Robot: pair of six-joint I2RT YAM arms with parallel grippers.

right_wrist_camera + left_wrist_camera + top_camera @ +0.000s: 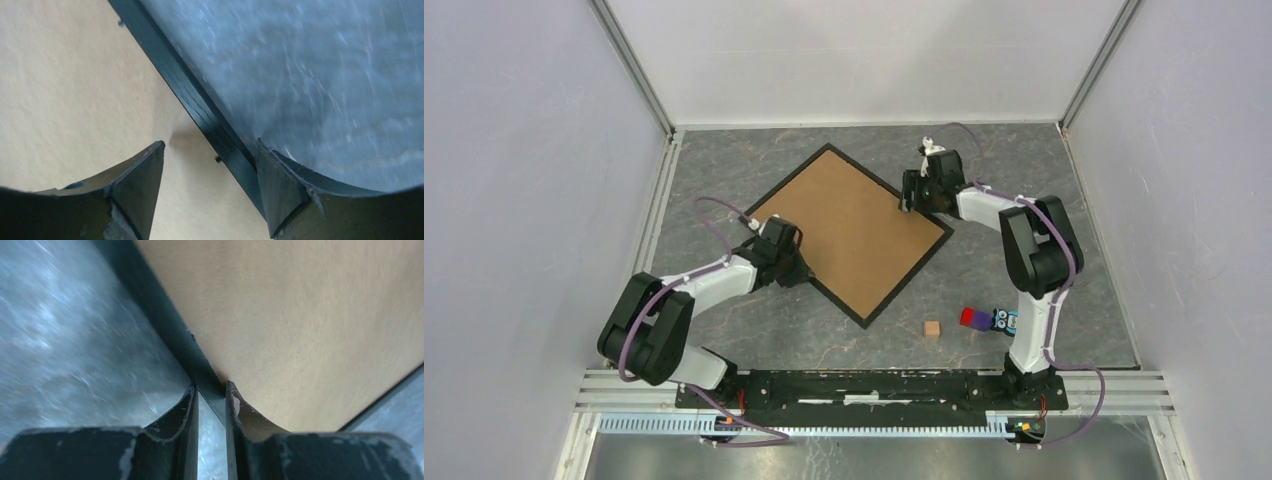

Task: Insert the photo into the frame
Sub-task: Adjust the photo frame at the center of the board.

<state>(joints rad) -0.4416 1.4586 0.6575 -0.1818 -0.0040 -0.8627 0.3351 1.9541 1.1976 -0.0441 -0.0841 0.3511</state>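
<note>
Both arms are out over the work right now. My left arm (714,280) is folded back at the elbow near its base, forearm reaching up and right to the frame's near-left edge. The left gripper (211,390) is down low there and nearly closed, pinching the black rail of the frame (162,315): one finger on the table side, the other on the brown backing board (849,230).

The right arm (1034,250) stands tall from its base, then bends left and away to the far-right edge. The right gripper (210,144) is spread wide and straddles that rail, one finger over the board and the other over the table. It has nothing in its grip.

The frame lies flat mid-table (724,160), turned like a diamond with its back side up, and the board fills it.

Off to the near right, well apart from the frame, sit a small wooden cube (932,328), a red-and-purple block (972,318) and a little owl figure (1003,321), close to the right arm's base. None of them is in either arm's path.
</note>
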